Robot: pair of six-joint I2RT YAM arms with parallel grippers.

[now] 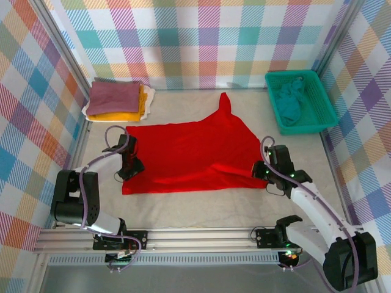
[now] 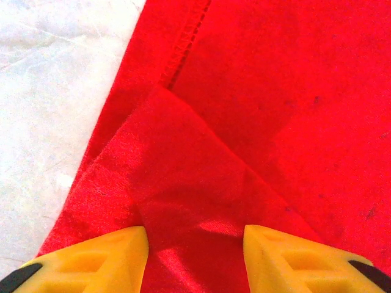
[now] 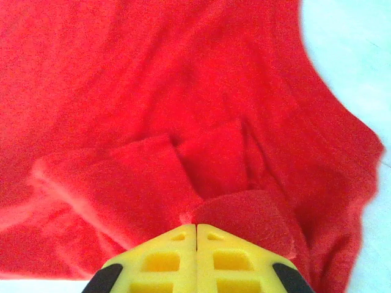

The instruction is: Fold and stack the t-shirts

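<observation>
My right gripper (image 3: 195, 227) has its yellow fingers pressed together on a puckered fold at the right edge of the red t-shirt (image 3: 153, 73). Bare table (image 3: 354, 49) shows just past that edge.

My left gripper (image 2: 195, 235) stands with its fingers apart, astride a raised fold near the shirt's stitched left hem. I cannot tell whether it presses the cloth.

From above, the left gripper (image 1: 129, 166) sits at the shirt's left edge and the right gripper (image 1: 264, 171) at its right edge. The red t-shirt (image 1: 189, 149) is spread mid-table between them, one sleeve pointing toward the far wall.

Open table (image 1: 201, 204) runs along the near side, toward the arm bases. At far left is a folded stack (image 1: 116, 101) — mauve on top, mustard and white beneath. At far right is a teal basket (image 1: 305, 127) — crumpled teal cloth (image 1: 290, 101) lies inside it.
</observation>
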